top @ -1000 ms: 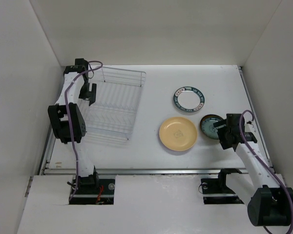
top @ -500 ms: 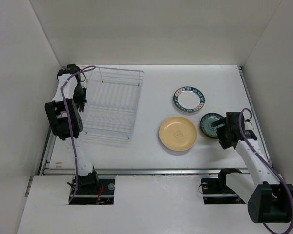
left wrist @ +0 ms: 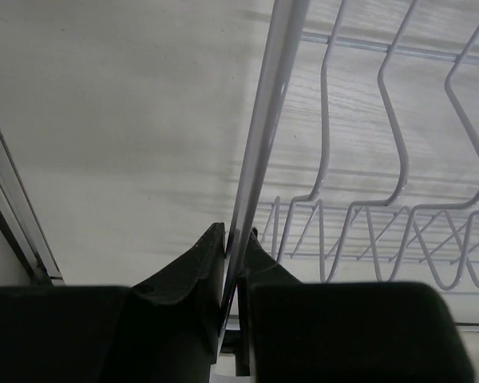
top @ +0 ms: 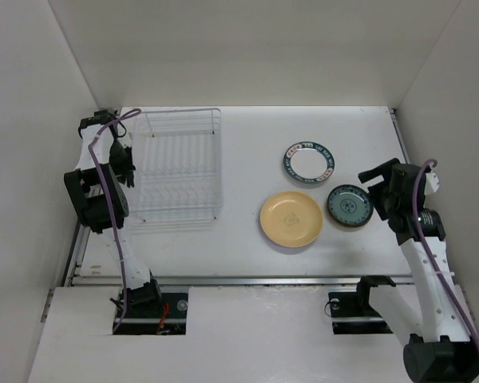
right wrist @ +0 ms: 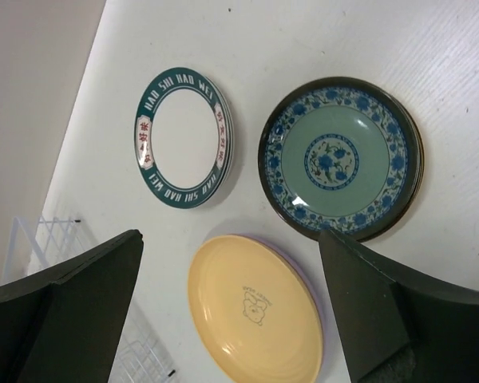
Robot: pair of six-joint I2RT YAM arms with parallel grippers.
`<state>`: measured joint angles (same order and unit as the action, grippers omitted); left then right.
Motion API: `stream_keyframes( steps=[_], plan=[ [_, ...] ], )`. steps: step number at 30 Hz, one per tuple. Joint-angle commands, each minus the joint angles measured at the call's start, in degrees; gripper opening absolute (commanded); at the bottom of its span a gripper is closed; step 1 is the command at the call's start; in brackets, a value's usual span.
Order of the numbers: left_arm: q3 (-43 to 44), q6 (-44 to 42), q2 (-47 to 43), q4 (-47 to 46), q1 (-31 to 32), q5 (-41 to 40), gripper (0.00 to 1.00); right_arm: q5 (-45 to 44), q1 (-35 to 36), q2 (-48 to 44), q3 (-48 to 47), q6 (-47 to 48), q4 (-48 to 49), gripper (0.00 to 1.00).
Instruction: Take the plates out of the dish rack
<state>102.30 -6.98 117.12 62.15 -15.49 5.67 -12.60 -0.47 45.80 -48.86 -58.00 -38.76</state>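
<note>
The dish rack [top: 178,166] is a white wire rack at the left of the table, with no plates in it. My left gripper [top: 124,163] is shut on the wire rim [left wrist: 263,120] of its left side; the wire runs between the two fingertips [left wrist: 211,243]. To the right, plates lie flat on the table: a yellow plate [top: 291,219] over a lavender one [right wrist: 315,299], a white plate with a dark teal rim [top: 309,163], and a teal patterned plate [top: 350,205]. My right gripper [top: 382,191] hangs open above and right of the teal plate, holding nothing.
White walls close in the table on the left, back and right. A metal rail [top: 255,279] runs along the near edge by the arm bases. The left arm stands tight between the rack and the left wall.
My left gripper has shut on the rack's left rim and drawn the rack leftwards, turning it square. My right gripper has pulled up and away from the teal plate.
</note>
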Motion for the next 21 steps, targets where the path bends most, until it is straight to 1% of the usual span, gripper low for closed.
stream_keyframes(
  steps=[1, 2, 3, 4, 5, 8, 9, 13, 15, 19, 20, 21],
  plan=[
    [2.1, 4.9, -3.0, 0.9, -0.8, 0.8, 0.00, -1.1, -0.3, 1.7, -4.8, 7.5, -0.7, 0.98],
    [2.1, 4.9, -3.0, 0.9, -0.8, 1.7, 0.08, -1.1, -0.3, 2.2, -5.7, 9.0, -0.1, 1.00],
    [2.1, 4.9, -3.0, 0.9, -0.8, 1.7, 0.23, -0.1, -0.3, 2.7, -7.6, 10.5, -0.1, 1.00],
    [2.1, 4.9, -3.6, 0.9, -0.8, 1.7, 0.49, -0.1, -0.3, 3.8, -8.7, 13.5, 0.5, 1.00],
    [2.1, 4.9, -4.3, 0.3, -0.8, 0.5, 0.58, 0.5, -0.3, 3.8, -9.8, 14.7, 0.5, 1.00],
    [2.6, 4.3, -5.8, -0.3, -0.8, 0.0, 0.76, -2.7, -0.3, 5.2, -14.5, 16.1, -1.3, 1.00],
    [3.7, 3.7, -5.8, -0.3, -0.8, -0.7, 1.00, -4.8, -0.3, 5.2, -15.5, 16.7, -1.3, 1.00],
    [7.6, 3.2, -9.0, 0.3, -0.8, -1.2, 1.00, -7.1, -0.3, 3.7, -19.9, 21.3, -1.9, 1.00],
    [8.7, 3.8, -13.0, -1.3, -0.8, -2.5, 1.00, -8.9, -0.3, 1.2, -22.0, 23.4, -1.9, 1.00],
    [9.2, 6.5, -20.9, -3.3, -0.8, -10.5, 1.00, -15.6, -0.3, -4.1, -24.3, 26.7, -1.9, 1.00],
    [9.2, 7.0, -22.1, -3.4, -0.8, -11.7, 1.00, -19.2, -0.3, -5.4, -24.3, 27.3, -1.4, 1.00],
    [9.8, 7.0, -24.5, -3.4, -0.8, -13.0, 1.00, -21.0, -0.3, -7.8, -25.0, 28.0, -0.9, 1.00]
  ],
)
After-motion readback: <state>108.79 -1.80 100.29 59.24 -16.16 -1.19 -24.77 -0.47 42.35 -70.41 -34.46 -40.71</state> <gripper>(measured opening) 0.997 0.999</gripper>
